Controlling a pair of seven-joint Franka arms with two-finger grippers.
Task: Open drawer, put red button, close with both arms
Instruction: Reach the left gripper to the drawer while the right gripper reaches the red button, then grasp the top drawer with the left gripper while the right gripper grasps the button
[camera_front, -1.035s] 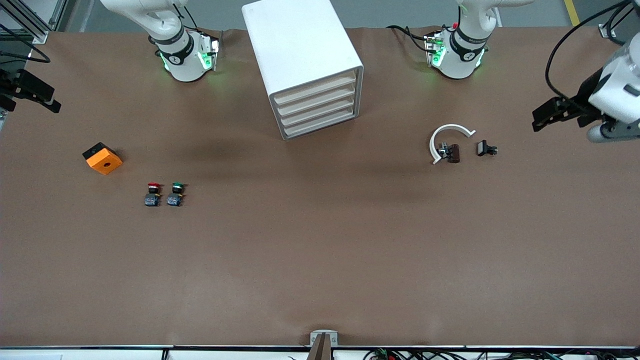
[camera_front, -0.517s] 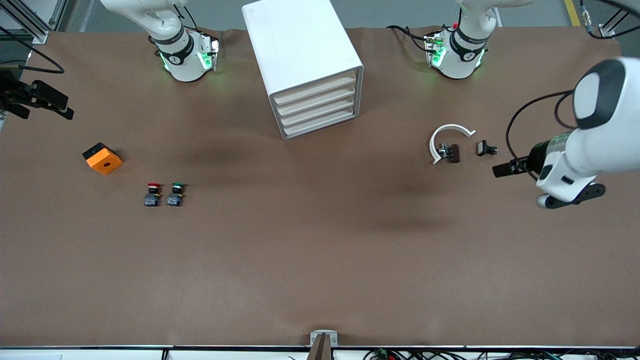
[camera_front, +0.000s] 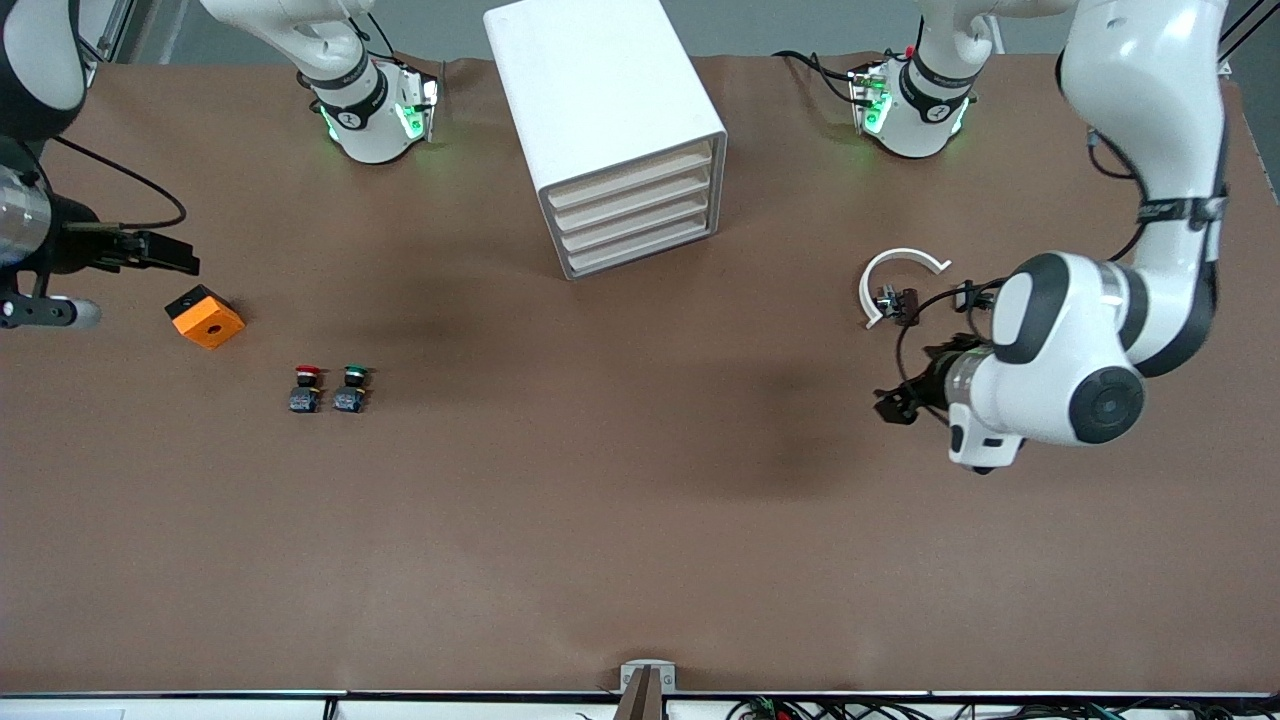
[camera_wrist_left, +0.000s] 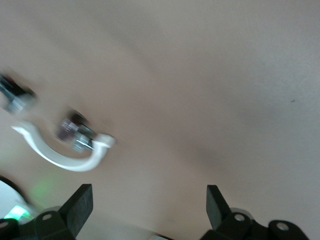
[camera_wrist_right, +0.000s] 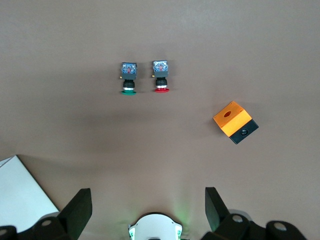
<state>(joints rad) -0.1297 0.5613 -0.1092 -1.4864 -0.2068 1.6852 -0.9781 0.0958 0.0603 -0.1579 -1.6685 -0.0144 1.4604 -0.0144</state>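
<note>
Both pincers hang released: the left gripper over bare table just past a white clip, the right gripper above an orange block. With the drawer unit shut, reaching down towards the table appears the step in hand. Near the right gripper, the red button lies untouched beside its green twin.

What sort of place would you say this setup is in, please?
Probably a robotics lab bench: two arms bolted at a brown mat, a small drawer cabinet, and loose parts such as the red button laid out.
</note>
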